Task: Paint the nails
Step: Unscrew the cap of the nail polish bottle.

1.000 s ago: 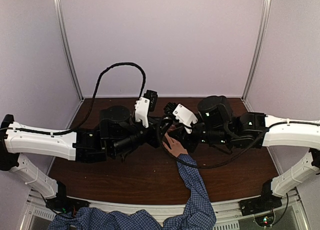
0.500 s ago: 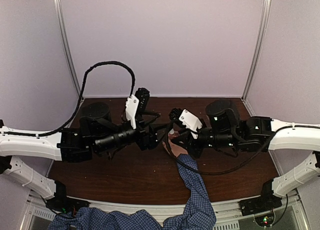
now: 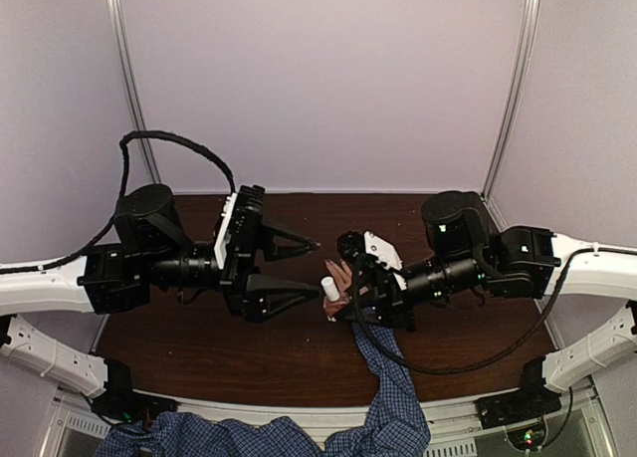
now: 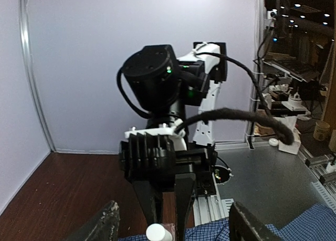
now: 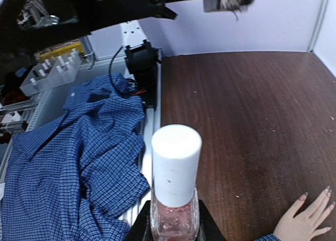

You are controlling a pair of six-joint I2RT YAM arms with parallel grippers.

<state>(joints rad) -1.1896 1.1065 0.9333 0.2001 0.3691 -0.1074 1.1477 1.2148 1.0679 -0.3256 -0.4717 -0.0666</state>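
While clamping the nail-polish bottle [image 5: 175,215] by its glass body, held it upright, white cap [image 5: 176,162] on, in the right end effector [image 5: 175,231]. Saw the left end effector [image 3: 318,268] spread wide and holding nothing, tips pointed at the bottle from nearby. Found the nails [image 5: 303,197] pinkish on a hand [image 5: 304,224] lying palm-down on the brown worktop [image 5: 241,104], low and to the right of the bottle in the right wrist view. Noted a blue checked sleeve [image 3: 390,377] running back toward the near edge.
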